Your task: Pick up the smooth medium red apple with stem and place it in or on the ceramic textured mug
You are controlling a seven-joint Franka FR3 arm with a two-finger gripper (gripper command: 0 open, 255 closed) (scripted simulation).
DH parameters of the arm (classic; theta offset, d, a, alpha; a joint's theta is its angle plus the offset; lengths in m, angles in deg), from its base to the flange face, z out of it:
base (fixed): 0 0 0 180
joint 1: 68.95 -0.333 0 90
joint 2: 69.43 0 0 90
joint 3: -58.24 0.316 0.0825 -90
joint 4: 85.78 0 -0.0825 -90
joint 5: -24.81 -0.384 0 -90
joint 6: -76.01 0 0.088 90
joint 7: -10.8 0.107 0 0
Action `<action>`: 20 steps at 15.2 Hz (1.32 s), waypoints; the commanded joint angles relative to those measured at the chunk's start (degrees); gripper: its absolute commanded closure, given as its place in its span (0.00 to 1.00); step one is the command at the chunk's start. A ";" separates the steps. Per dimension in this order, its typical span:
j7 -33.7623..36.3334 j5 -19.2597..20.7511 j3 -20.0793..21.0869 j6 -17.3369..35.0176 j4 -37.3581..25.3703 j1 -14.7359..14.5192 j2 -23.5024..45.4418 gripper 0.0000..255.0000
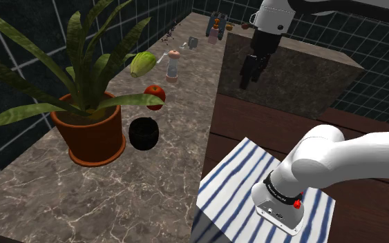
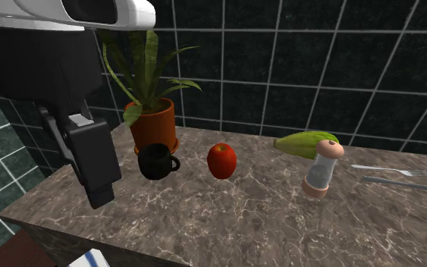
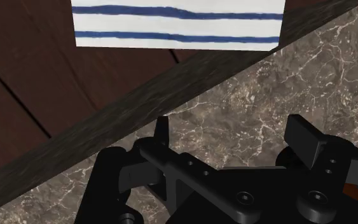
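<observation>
The gripper was held up high over the counter edge, w/ its jaws spread wide. In the wrist view the two fingers were seen far apart, w/ the counter's edge, wood floor & striped stand below them. The red apple was sat on the counter, well away from the jaws & lower down, not touched by them. The black mug was stood nr the apple, also well away from the jaws. A potted plant was set nr the mug. A shaker, a green veg & a fork were laid past the apple, apart from the jaws.
</observation>
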 commanded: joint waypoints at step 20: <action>-6.13 3.30 3.68 15.36 -26.47 -3.69 42.90 0.00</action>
